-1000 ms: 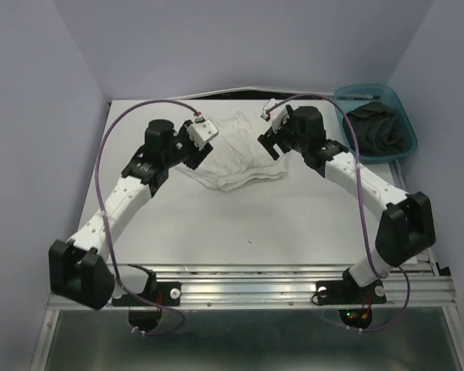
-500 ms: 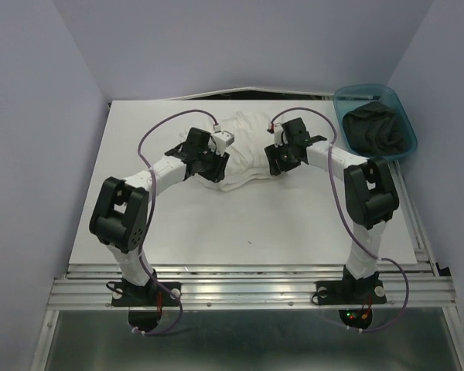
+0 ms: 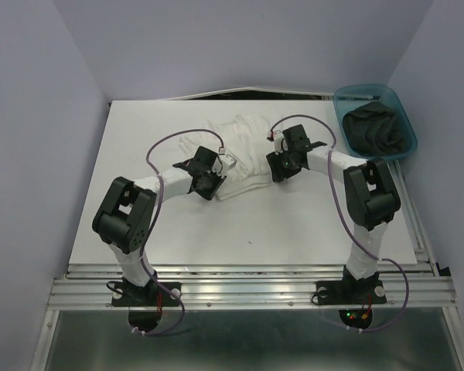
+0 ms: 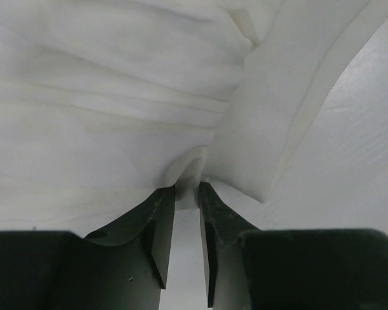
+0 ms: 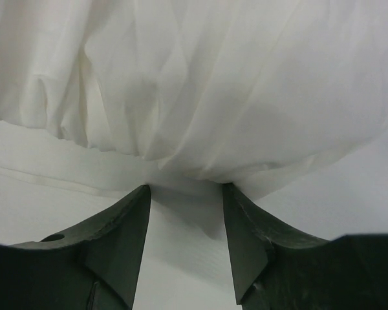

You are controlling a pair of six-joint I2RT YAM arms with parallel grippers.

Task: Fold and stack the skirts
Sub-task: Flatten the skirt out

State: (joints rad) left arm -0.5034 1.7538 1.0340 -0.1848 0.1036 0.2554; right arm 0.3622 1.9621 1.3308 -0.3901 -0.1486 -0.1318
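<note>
The white skirt (image 3: 243, 147) lies bunched and folded over at the back middle of the table, and fills the left wrist view (image 4: 116, 97) and the right wrist view (image 5: 213, 77). My left gripper (image 3: 219, 171) is low at the skirt's near left edge, its jaws (image 4: 187, 187) nearly closed and pinching a fold of white cloth at the tips. My right gripper (image 3: 277, 168) is low at the skirt's right edge, its jaws (image 5: 185, 187) apart with the tips touching the hem. The charcoal-black skirt (image 3: 380, 130) lies crumpled in the teal bin.
The teal plastic bin (image 3: 369, 89) stands at the back right corner of the white table (image 3: 255, 224). Both forearms lie low over the table on either side of the white skirt. Lavender walls close in the left, back and right.
Both arms have come down from a raised reach and drawn the white skirt's held edge a little toward the near side. The right jaws now stand apart.
</note>
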